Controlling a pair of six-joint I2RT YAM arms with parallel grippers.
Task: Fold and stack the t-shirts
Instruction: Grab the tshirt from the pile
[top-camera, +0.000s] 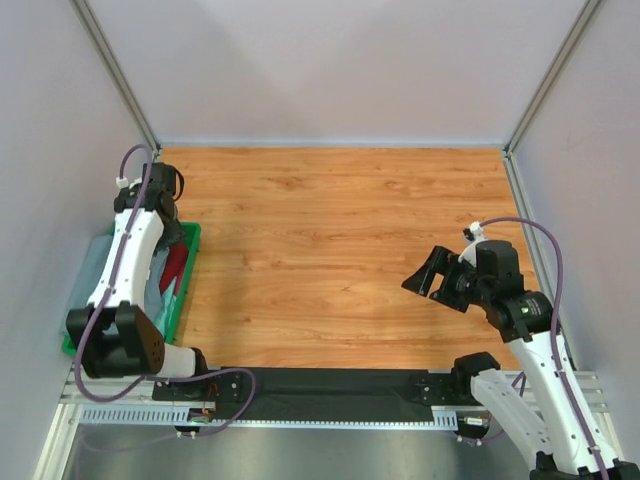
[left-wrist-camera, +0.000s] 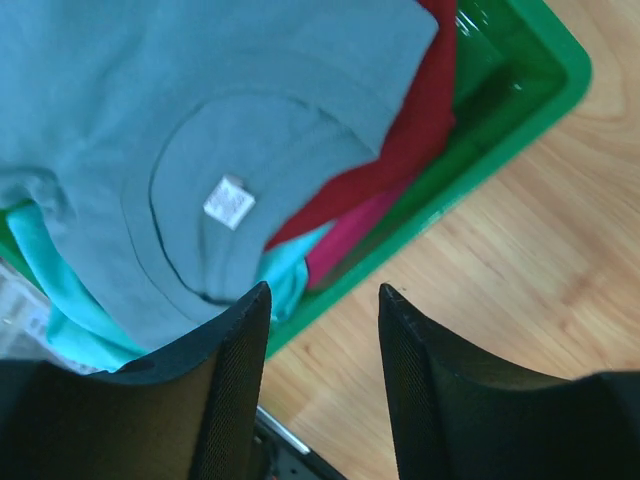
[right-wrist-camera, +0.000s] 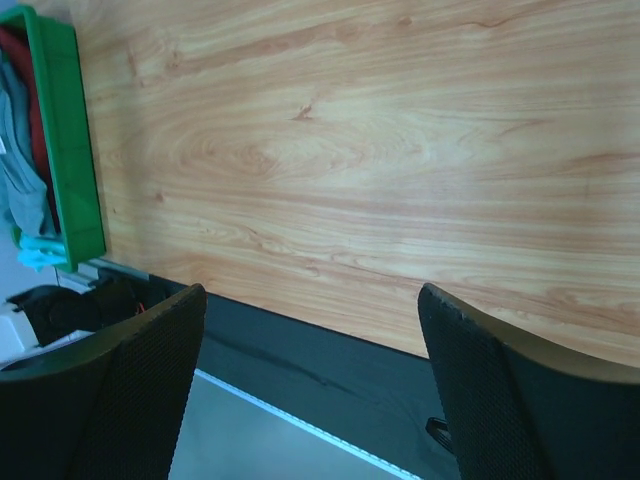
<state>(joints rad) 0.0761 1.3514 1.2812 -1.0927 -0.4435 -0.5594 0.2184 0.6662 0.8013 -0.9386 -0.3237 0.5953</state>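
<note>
**Reaching for the first tee in the bin**

Hovering over the rim of the green plastic bin (left-wrist-camera: 540, 80), the left hand (left-wrist-camera: 322, 300) has its jaws spread and pinches nothing. We see the shirts heaped inside the bin at the left edge of the wooden desk (top-camera: 340, 250). The large slate grey-blue cotton tee (left-wrist-camera: 250, 110) lies on top, white neck label (left-wrist-camera: 228, 200) showing, over the dark red tee (left-wrist-camera: 420, 130) and the crumpled mint-green tee (left-wrist-camera: 60, 290). We judge the grey-blue one the likeliest first pick, since it covers the others. The right hand (top-camera: 430, 275), jaws wide and empty, hangs over the desk's right side, presumably leaving the middle free for spreading a shirt.
</note>
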